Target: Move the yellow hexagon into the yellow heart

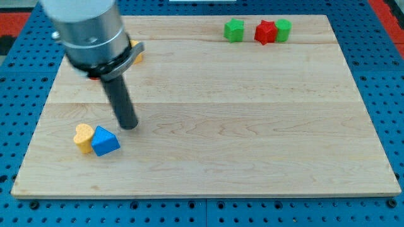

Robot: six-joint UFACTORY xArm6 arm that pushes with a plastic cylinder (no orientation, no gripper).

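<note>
My tip [130, 125] rests on the wooden board [240, 126], left of centre. The yellow heart [82, 138] lies at the lower left, touching a blue triangular block [105, 142] on its right. My tip is just up and to the right of the blue block, a small gap apart. A yellow block [137, 54], most likely the yellow hexagon, peeks out behind the arm's grey body [88, 31] at the upper left; its shape is mostly hidden.
A green star [234, 29], a red star [265, 31] and a green rounded block [283, 29] sit in a row near the board's top edge, right of centre. A sliver of a red block [93, 77] shows under the arm.
</note>
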